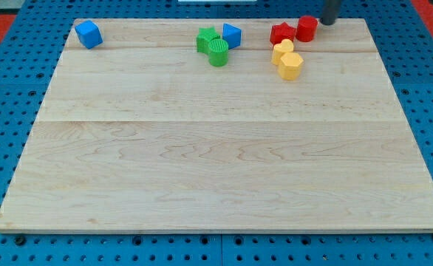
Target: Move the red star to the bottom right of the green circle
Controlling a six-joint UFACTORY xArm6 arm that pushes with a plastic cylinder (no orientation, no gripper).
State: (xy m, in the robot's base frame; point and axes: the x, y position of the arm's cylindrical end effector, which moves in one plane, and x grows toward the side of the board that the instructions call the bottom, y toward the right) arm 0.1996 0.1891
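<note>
The red star (pixel 281 33) lies near the view's top, right of centre, touching a red cylinder (pixel 307 28) on its right. The green circle (pixel 218 54) sits further left, just below a green star-like block (pixel 207 39). My tip (pixel 325 21) is at the top edge, just right of the red cylinder and close to it; the rod above is cut off by the frame. The red star is about 85 pixels right of and slightly above the green circle.
A blue block (pixel 231 35) sits right of the green pair. Two yellow blocks (pixel 282 51) (pixel 290 66) lie just below the red star. Another blue block (pixel 89 34) is at the top left. The wooden board (pixel 216 162) rests on a blue pegboard.
</note>
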